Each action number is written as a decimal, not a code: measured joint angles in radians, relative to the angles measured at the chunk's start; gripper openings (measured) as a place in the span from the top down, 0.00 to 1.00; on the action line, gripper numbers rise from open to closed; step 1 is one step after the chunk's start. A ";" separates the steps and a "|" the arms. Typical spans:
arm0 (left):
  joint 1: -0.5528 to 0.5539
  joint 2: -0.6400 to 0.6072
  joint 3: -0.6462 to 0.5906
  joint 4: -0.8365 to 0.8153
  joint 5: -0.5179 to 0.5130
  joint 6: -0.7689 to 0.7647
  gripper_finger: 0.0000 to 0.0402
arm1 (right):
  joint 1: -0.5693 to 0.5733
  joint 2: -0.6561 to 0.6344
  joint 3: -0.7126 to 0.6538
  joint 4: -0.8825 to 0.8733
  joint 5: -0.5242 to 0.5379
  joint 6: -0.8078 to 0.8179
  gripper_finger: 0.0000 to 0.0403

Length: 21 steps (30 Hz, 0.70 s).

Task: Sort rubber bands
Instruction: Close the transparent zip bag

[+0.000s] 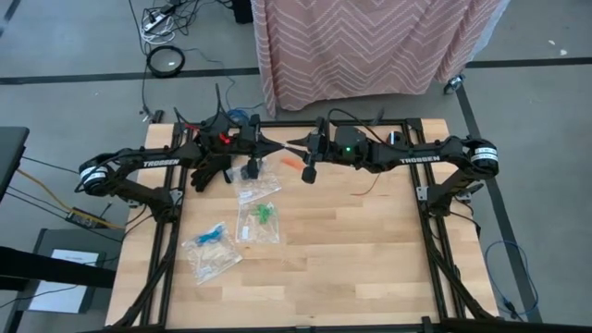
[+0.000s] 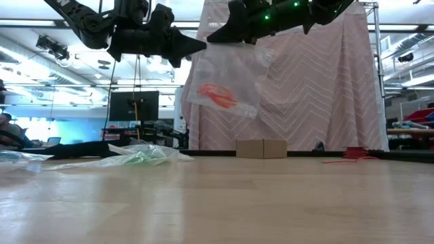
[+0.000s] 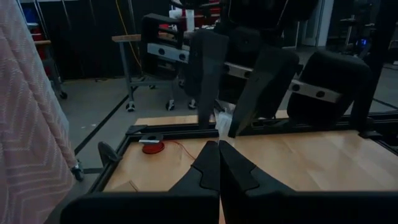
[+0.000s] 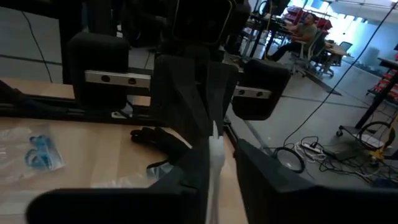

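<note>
While both arms meet above the table's far edge:
Left gripper (image 1: 274, 146): fingers closed, pinching a clear bag (image 2: 227, 78).
Right gripper (image 1: 294, 142): fingers closing on that bag.
Orange rubber bands (image 2: 217, 95): inside the raised bag.
Green rubber bands (image 1: 264, 213), blue rubber bands (image 1: 211, 235): bagged on the table (image 1: 351, 250).

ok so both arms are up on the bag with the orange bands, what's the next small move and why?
Probably close the right gripper on the bag so the left one can let go. The clear bag hangs above the table with the orange rubber bands inside. The left gripper is shut on its top edge, and the right gripper is still closing on it opposite.
</note>
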 joint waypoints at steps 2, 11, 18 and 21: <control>-0.004 0.000 0.000 0.004 -0.001 0.000 1.00 | 0.000 0.000 0.000 0.000 0.000 0.000 0.89; -0.010 0.000 0.000 0.011 -0.014 0.005 1.00 | 0.000 -0.001 0.000 -0.006 0.000 -0.020 0.98; -0.003 0.002 -0.001 0.012 -0.018 0.006 1.00 | 0.000 -0.002 0.000 -0.042 0.000 -0.022 0.99; 0.004 0.002 -0.001 0.014 -0.017 0.006 1.00 | 0.000 -0.002 0.000 -0.055 0.016 -0.022 1.00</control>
